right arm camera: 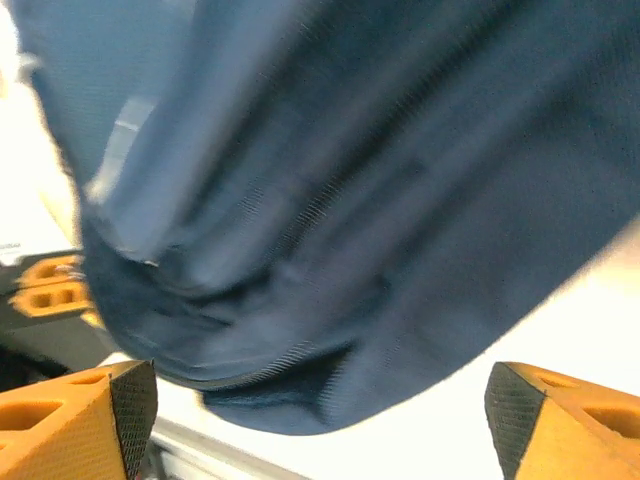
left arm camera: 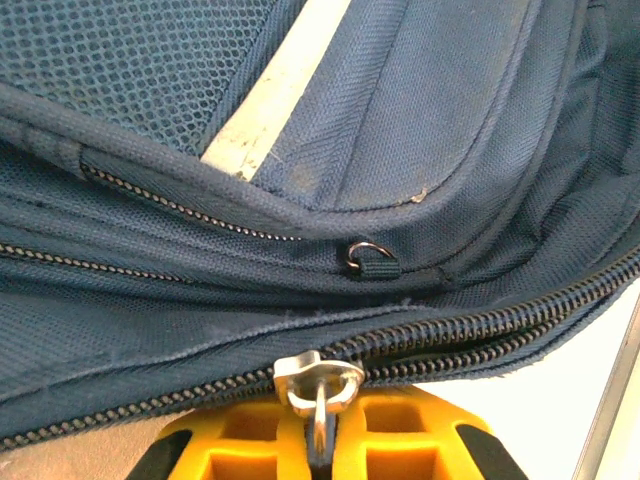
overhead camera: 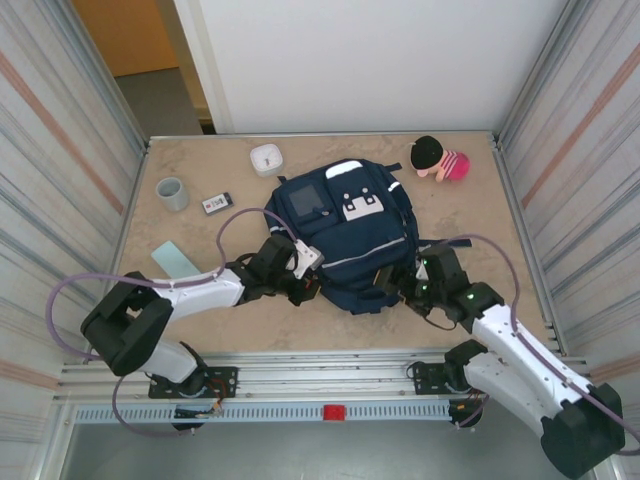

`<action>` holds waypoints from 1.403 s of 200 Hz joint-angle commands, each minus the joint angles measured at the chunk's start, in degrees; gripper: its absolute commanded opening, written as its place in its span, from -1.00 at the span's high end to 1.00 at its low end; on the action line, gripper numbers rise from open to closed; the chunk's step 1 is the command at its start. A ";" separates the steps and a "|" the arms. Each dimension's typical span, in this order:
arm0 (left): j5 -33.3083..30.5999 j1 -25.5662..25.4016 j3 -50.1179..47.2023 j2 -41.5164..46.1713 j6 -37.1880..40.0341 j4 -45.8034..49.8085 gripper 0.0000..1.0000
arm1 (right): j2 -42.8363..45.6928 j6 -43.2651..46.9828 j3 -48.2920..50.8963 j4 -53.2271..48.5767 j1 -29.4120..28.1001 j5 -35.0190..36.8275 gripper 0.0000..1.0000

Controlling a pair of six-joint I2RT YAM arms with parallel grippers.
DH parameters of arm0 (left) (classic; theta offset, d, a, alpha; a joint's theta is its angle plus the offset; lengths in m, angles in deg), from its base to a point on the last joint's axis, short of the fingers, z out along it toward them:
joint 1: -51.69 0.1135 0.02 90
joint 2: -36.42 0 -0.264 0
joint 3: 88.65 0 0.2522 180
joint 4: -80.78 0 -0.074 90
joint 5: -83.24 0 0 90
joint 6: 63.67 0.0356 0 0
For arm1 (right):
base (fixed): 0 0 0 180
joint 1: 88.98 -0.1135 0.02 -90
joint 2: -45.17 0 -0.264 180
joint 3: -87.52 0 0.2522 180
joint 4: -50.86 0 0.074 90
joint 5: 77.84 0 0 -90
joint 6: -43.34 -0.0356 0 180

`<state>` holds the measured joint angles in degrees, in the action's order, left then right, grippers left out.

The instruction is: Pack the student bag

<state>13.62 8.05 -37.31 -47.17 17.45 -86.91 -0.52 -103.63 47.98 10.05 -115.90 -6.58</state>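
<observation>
The student bag [overhead camera: 350, 225], navy with thin white stripes and a white buckle patch, lies flat in the middle of the table. My left gripper [overhead camera: 300, 277] is at the bag's near left edge. In the left wrist view its yellow fingers [left arm camera: 250, 440] are shut on the metal zipper pull [left arm camera: 318, 385] of the main zipper; the teeth to the right of the slider stand parted. My right gripper [overhead camera: 400, 285] is at the bag's near right corner. In the right wrist view its jaws stand wide apart [right arm camera: 325, 430] under blurred navy bag fabric [right arm camera: 330, 200], gripping nothing.
A grey cup [overhead camera: 172, 193], a small dark device [overhead camera: 216, 203] and a pale teal flat item [overhead camera: 175, 260] lie left of the bag. A white round container [overhead camera: 266, 159] sits behind it. A pink and black plush doll [overhead camera: 438, 158] lies at the back right. Metal walls enclose the table.
</observation>
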 commanded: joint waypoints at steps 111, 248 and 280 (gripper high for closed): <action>4.85 -5.40 2.52 -2.95 -0.21 0.07 0.89 | -1.13 -13.15 7.66 18.85 0.56 0.41 0.15; 11.06 -9.18 5.73 -3.25 -0.78 -1.64 0.83 | -5.26 -13.07 5.41 25.02 -3.97 1.68 0.29; 9.65 -10.94 6.89 -3.70 -1.26 -3.03 0.80 | -7.04 -11.44 4.54 24.09 -3.76 2.27 0.27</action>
<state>20.65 -0.78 -33.44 -51.82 15.77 -85.78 -6.64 -115.67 55.54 31.86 -119.02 -4.13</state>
